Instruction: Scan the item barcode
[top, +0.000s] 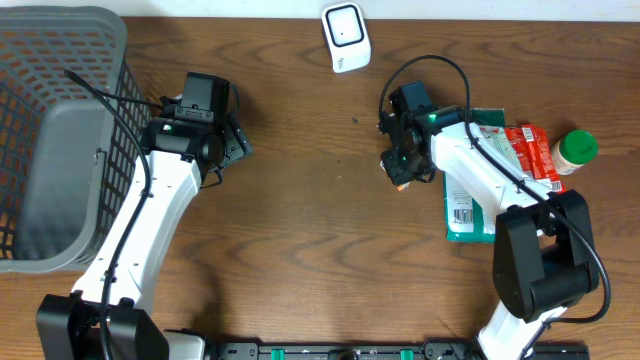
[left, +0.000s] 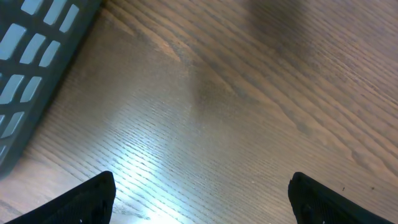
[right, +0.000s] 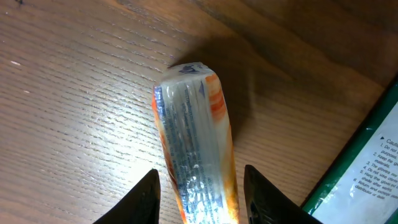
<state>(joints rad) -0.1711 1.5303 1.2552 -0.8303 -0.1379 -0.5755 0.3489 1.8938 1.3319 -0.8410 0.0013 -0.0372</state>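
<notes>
An orange and silver packet (right: 193, 130) sticks out between the fingers of my right gripper (right: 200, 177), which is part open and not shut on it. In the overhead view that gripper (top: 402, 168) hangs right of the table's middle, and only a bit of the packet (top: 401, 185) shows under it. The white scanner (top: 346, 37) stands at the table's far edge, some way up and to the left of it. My left gripper (left: 202, 186) is open over bare wood, and in the overhead view it (top: 236, 140) sits beside the basket.
A grey mesh basket (top: 60, 60) fills the left end of the table. On the right lie a flat green package (top: 470, 205) with a barcode label, a red packet (top: 530, 150) and a green-lidded bottle (top: 576, 148). The green package's edge (right: 367, 162) is close to my right fingers.
</notes>
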